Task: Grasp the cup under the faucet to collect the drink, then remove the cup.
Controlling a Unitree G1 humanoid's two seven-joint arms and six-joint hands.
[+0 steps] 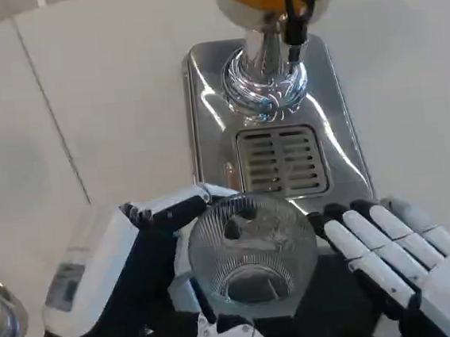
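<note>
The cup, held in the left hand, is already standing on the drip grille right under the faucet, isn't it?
Not quite: the head view shows the cup held by the left hand, but short of the drip grille, nearer the robot than the faucet.

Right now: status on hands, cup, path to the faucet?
Left hand grips the cup. Right hand open beside it, fingers apart. Cup empty, upright, short of the drip grate. Faucet lever untouched; nothing between cup and grate.

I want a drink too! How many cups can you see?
1. A clear ribbed cup sits near the bottom middle, in front of the dispenser's drip grate, held by the left hand. More cups could be outside the picture.
</note>
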